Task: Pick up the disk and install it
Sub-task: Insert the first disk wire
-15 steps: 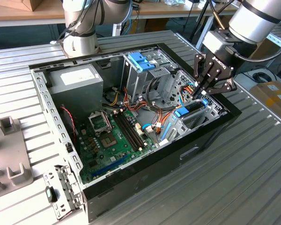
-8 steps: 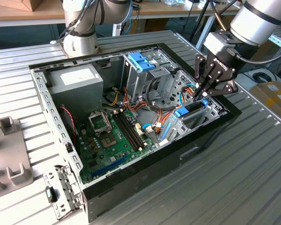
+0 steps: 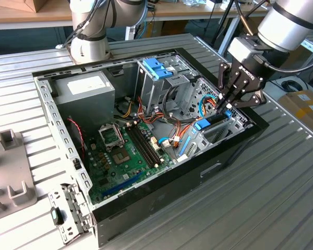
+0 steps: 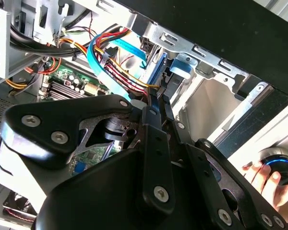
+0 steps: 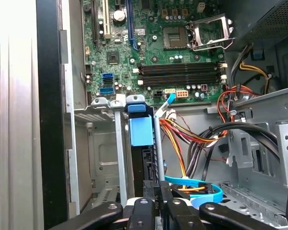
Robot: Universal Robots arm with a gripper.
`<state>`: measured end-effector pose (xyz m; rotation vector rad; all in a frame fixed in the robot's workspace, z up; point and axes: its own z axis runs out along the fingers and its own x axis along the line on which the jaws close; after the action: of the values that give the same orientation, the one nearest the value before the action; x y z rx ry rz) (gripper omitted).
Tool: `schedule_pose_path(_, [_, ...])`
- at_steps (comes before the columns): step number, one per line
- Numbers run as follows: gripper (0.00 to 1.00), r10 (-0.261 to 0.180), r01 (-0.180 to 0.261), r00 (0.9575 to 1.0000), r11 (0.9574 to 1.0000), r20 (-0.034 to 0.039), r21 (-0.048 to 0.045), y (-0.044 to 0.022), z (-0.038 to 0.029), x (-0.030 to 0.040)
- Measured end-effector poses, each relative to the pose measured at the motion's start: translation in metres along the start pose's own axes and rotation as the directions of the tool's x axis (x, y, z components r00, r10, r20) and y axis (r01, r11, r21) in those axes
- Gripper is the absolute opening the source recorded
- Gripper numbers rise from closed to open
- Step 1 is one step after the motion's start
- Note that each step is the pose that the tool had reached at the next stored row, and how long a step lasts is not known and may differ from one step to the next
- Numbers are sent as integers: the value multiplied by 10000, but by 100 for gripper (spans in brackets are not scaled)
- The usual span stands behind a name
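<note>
The gripper (image 3: 227, 107) is clenched on the disk's (image 5: 145, 158) top edge, standing in its bay below. Disk seems stiff, heavy, fragile; the edges are safest.

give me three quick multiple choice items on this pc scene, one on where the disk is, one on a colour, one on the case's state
1. Where is the disk?
A. on the table beside the case
B. standing in a drive bay, under the gripper
C. on the motherboard

2. What colour is the disk's carrier tab?
A. light blue
B. red
C. green

3. How is the computer case?
A. closed
B. standing upright
C. lying flat, side open

Answers: 1 B, the first wrist view shows it upright in the bay; 2 A, the tab is light blue; 3 C, the motherboard lies exposed.
</note>
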<state>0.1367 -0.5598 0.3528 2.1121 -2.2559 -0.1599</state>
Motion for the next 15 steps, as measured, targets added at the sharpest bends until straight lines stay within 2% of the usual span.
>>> schedule_pose_path(15, [16,12,-12,10000,10000,-58,4,-6,57,0])
